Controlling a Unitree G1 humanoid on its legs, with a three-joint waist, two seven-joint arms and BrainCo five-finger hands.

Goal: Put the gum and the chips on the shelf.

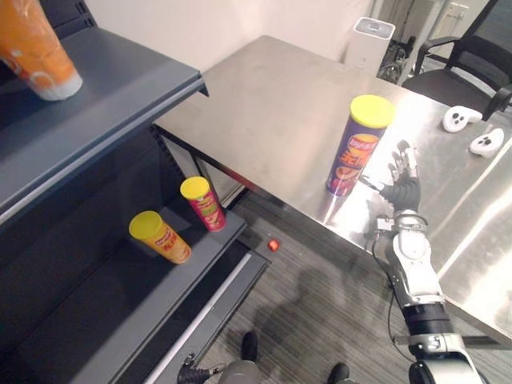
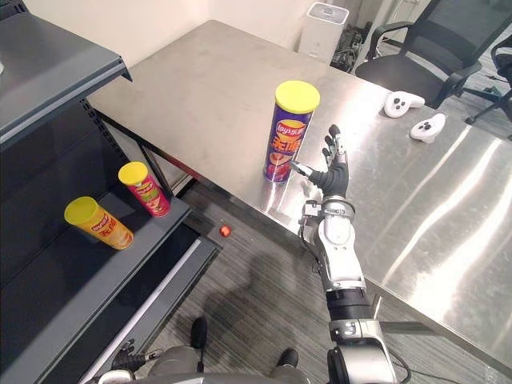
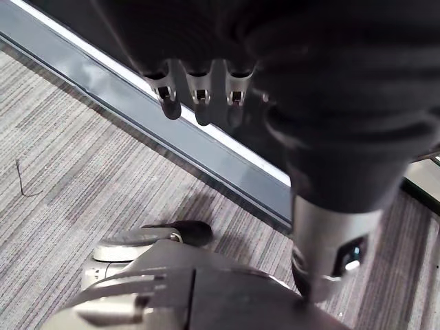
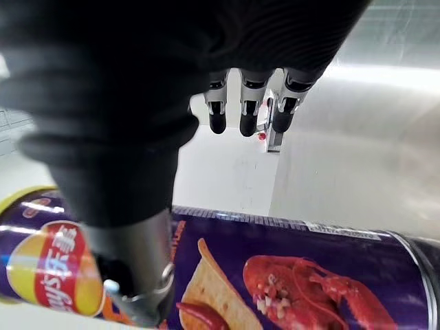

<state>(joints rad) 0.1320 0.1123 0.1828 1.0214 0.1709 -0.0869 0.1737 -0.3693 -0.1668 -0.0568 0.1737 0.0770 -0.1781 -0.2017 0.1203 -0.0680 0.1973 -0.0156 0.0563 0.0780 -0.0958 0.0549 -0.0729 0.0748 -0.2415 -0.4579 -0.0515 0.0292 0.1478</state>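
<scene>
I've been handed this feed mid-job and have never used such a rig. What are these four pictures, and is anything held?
This is a humanoid robot with two arms. The two wide pictures come from its head, looking down; the close ones come from a camera on each wrist. On the steel table stands a purple chips can, with two white controllers farther back. The right robot hand is open beside the can, not gripping it. The left robot hand hangs open above the floor, holding nothing. The shelf carries two cans low down and an orange object above.
</scene>
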